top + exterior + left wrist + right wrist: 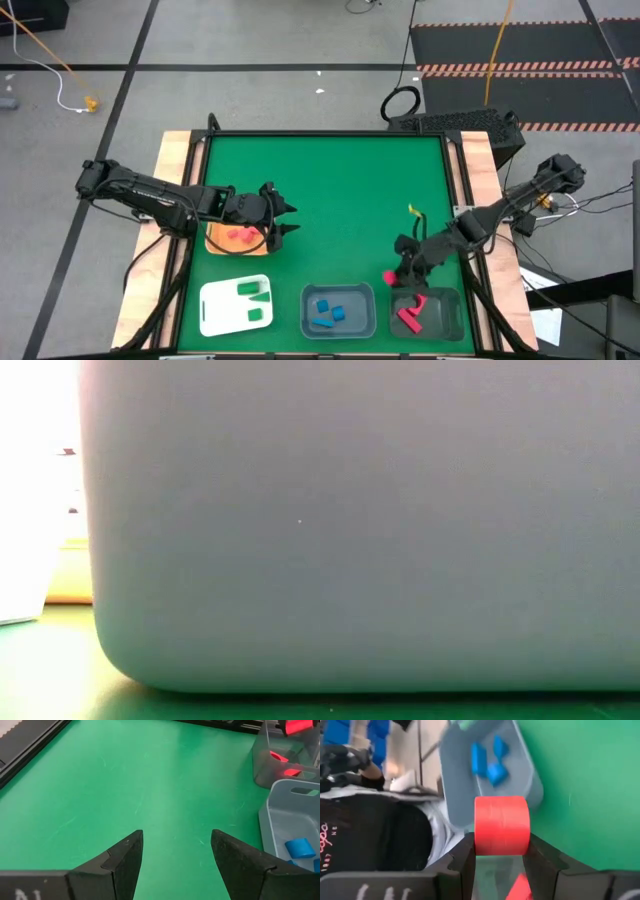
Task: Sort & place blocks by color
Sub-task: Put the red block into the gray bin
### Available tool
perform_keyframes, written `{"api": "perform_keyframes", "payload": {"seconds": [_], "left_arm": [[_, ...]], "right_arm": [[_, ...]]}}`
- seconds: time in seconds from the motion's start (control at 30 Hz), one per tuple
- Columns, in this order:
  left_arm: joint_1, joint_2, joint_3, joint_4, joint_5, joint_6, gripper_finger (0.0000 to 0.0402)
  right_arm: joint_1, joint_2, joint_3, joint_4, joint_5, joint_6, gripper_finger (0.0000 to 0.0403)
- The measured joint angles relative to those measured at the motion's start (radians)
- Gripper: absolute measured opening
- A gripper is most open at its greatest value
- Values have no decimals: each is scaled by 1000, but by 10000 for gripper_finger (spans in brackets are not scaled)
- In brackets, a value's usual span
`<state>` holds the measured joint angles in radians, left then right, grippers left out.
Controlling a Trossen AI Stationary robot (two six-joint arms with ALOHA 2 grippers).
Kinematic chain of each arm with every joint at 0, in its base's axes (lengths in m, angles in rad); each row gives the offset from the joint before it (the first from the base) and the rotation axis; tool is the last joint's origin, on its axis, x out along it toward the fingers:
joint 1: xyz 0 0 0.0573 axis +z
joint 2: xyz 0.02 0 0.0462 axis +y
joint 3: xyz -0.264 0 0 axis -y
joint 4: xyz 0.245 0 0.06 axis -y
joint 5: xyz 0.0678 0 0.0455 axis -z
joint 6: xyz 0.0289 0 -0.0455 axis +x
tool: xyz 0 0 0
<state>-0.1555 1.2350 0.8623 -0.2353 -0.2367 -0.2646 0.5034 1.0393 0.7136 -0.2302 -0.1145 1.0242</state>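
My right gripper [398, 274] is shut on a red block [501, 825] and hangs over the far left corner of the dark grey tray [452, 318]. That tray holds red blocks [411, 314]. The blue-grey tray [363, 326] holds blue blocks [326, 311], and the white tray [215, 310] holds green blocks [254, 291]. My left gripper [290, 220] stands open at the right edge of the orange tray [215, 240], where red pieces [238, 235] lie. In the left wrist view, only green mat shows between its open fingers [175, 840]. My right gripper pinches the red block by two opposite sides [479, 832] between its two fingers [465, 852]. The block stands out past the fingertips. It is lifted clear of the mat, above the dark grey tray's edge.
The three sorting trays line the near edge of the green mat [330, 180]. The low view is filled by a grey tray wall [350, 520]. A person in a dark shirt [370, 835] shows beyond the near edge. The mat's middle and far part is bare green.
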Motion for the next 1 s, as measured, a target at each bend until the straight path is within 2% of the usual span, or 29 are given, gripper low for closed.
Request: {"api": "perform_keyframes", "payload": {"seconds": [0.17, 0.27, 0.4, 0.63, 0.77, 1.0], "left_arm": [[0, 0, 0, 0, 0, 9, 237], [0, 0, 0, 0, 0, 16, 237], [0, 0, 0, 0, 0, 17, 237], [0, 0, 0, -2, 0, 17, 237], [0, 0, 0, -8, 0, 16, 237], [0, 0, 0, -9, 0, 16, 237]], "right_arm": [[104, 9, 0, -79, -22, 217, 118], [163, 8, 0, -66, -21, 288, 118], [219, 8, 0, -32, -8, 296, 119], [232, 8, 0, -36, 114, 324, 134], [232, 8, 0, -36, 113, 377, 146], [246, 8, -1, -45, 83, 409, 142]]}}
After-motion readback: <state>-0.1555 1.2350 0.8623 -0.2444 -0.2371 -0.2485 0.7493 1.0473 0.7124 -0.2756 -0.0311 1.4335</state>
